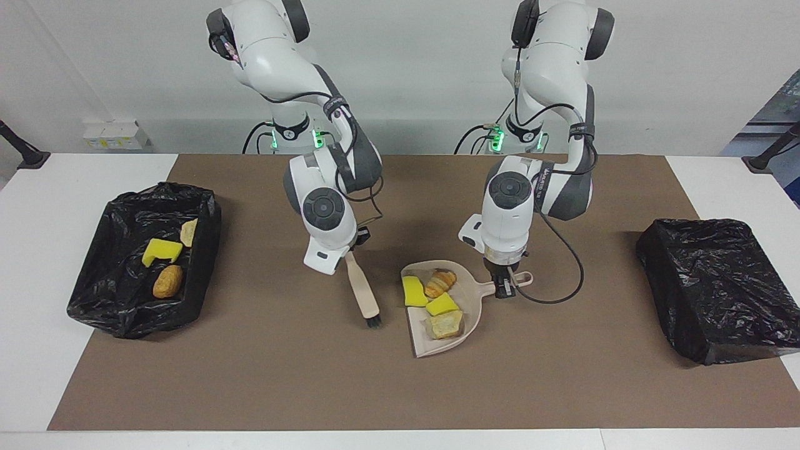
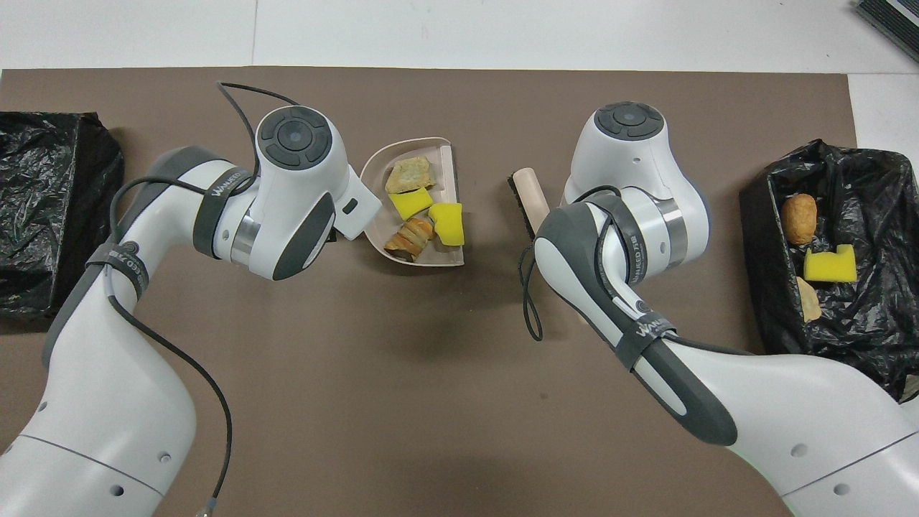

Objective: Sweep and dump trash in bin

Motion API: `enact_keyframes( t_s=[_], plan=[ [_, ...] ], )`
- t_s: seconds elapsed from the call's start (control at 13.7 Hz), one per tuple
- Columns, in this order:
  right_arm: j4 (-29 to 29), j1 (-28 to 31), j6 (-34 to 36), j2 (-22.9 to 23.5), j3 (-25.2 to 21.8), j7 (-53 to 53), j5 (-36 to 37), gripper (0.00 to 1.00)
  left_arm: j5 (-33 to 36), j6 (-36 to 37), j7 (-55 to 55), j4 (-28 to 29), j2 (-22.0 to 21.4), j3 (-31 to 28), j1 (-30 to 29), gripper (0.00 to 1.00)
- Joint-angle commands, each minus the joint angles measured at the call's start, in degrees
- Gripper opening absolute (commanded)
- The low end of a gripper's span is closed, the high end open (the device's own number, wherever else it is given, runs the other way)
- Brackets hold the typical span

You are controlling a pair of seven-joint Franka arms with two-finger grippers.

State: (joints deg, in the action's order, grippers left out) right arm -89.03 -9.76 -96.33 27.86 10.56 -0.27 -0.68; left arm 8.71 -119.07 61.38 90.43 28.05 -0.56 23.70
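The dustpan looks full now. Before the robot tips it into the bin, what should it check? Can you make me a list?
1. Left gripper shut on the dustpan handle: ok.
2. All four pieces lie inside the pan, namely two yellow sponge chunks, a croissant and a bread piece: ok.
3. No trash left loose on the brown mat: ok.
4. Brush, held by the right gripper, is apart from the pan: ok.
5. Open bin at the right arm's end, with three pieces in it, has room: ok.
6. The black-bagged bin at the left arm's end is open: no.
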Motion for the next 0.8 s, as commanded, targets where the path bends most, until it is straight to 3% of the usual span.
enact_keyframes(
  t_s=[0.0,0.44,0.73],
  plan=[
    [-2.02,2.11,3.67,-4.82,0.60,1.57,0.59,0.00,-3.95,-1.07,7.24,4.48,-5.80,0.47,-3.73,0.00],
    [-2.89,4.67,15.19,-8.79,0.69,7.36,-0.03,0.00,-5.20,5.33,14.72,4.76,-11.70,0.38,-13.65,0.00],
    [-13.24,-0.50,11.53,-15.01,0.78,16.15,-3.44,0.00,-6.59,6.84,18.78,4.32,-13.99,0.47,-23.49,0.00]
  ],
)
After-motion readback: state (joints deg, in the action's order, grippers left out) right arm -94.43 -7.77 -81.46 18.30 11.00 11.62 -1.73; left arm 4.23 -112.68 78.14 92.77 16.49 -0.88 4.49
